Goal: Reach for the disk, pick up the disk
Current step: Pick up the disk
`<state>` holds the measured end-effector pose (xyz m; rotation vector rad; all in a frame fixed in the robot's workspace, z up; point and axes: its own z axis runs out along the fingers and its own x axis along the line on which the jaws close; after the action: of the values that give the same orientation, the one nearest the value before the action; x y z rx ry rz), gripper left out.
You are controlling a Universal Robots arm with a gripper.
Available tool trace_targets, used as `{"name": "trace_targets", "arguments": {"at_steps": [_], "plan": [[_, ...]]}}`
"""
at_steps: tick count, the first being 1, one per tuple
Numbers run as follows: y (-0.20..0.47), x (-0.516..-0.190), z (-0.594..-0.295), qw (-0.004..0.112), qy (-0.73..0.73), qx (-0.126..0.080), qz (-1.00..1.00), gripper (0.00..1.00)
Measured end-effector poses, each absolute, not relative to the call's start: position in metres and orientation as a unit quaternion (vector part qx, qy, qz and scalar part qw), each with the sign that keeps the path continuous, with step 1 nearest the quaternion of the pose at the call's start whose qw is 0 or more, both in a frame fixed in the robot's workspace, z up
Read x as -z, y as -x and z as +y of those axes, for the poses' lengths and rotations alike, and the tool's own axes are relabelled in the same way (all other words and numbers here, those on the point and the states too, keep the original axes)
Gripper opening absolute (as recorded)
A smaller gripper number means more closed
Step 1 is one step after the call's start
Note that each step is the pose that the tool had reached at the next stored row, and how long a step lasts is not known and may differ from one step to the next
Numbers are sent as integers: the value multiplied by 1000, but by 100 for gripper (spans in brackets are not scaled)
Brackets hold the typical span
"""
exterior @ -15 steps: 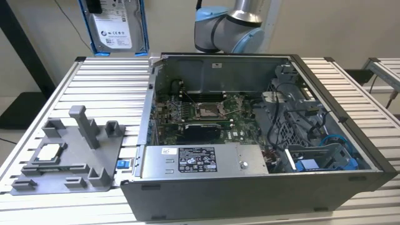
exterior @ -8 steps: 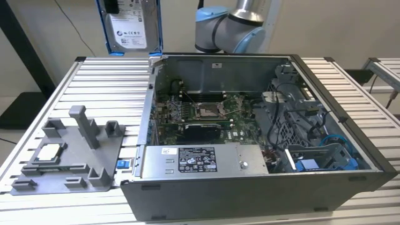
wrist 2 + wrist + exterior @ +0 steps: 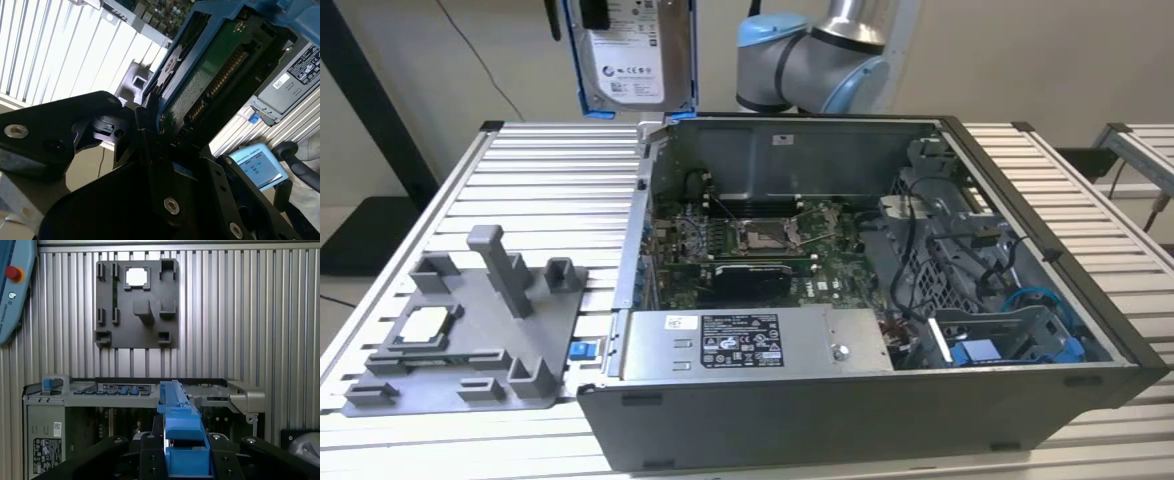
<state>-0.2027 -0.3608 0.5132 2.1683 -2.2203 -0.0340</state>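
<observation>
The exterior view's top edge cuts off the flat silver disk in its bright blue plastic bracket (image 3: 635, 55) and the grey-and-blue robot arm (image 3: 814, 60). In the second wrist view, we find the disk's near end hidden inside the black gripper (image 3: 159, 125). We cannot read the print on its white label (image 3: 630, 78).

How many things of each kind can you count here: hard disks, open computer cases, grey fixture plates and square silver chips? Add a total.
disk, in the gripper: 1
open computer case: 1
grey fixture plate: 1
square silver chip: 1
Total: 4
</observation>
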Motion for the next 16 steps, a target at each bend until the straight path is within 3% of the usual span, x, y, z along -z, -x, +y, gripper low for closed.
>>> {"name": "trace_targets", "arguments": {"at_steps": [16], "plan": [[147,-513,-361,20,-698,12,-715,0]]}}
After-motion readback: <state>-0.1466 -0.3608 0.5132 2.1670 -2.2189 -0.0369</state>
